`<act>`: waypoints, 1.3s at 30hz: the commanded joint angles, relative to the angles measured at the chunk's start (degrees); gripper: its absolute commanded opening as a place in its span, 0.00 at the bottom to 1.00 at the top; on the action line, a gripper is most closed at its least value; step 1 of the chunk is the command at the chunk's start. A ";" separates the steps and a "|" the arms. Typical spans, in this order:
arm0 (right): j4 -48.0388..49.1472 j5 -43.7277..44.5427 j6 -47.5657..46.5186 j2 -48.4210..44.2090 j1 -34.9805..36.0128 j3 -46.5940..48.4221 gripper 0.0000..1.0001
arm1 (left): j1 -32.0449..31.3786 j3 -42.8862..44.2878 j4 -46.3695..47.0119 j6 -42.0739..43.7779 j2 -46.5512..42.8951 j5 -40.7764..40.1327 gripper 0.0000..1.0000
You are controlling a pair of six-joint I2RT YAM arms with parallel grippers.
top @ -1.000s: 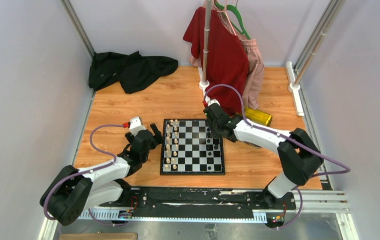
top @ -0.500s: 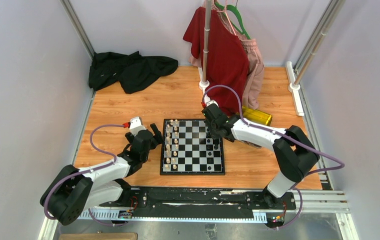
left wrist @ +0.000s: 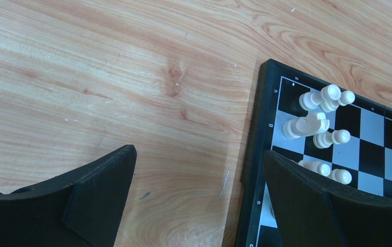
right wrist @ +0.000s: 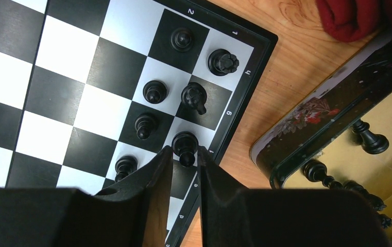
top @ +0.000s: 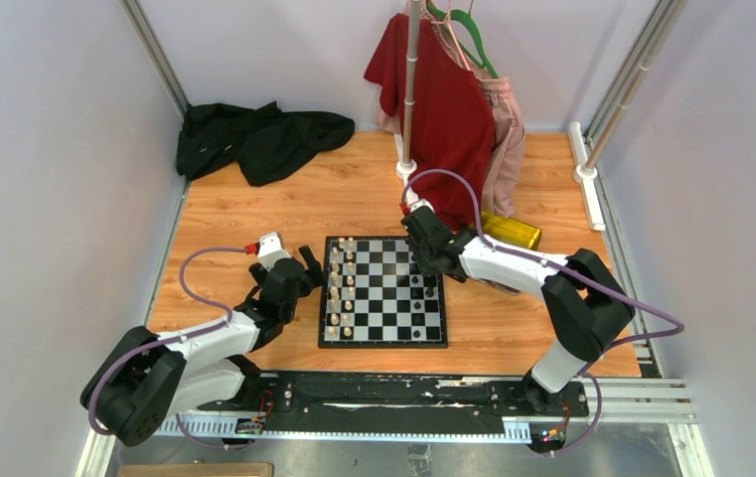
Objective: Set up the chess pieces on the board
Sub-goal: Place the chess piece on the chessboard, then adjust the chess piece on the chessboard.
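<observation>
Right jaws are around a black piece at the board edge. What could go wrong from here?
1. The right arm's jaws closely straddle the small black turned chess piece on the black-and-white checkered board. A crooked retreat could topple it into the black knight beside it.
2. One finger of the left arm's open jaws overlaps the board beside the cream-white pieces and could sweep them.

The left arm [top: 217,341] and right arm [top: 513,268] are white shells with bulky black joints. A purple cable [top: 187,270] loops along each; the fingers [left wrist: 101,190] are matte black.
</observation>
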 commanded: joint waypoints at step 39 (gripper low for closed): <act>-1.04 -1.08 -5.41 3.78 -3.66 8.54 0.33 | -0.40 -0.78 3.28 0.00 1.98 -1.96 1.00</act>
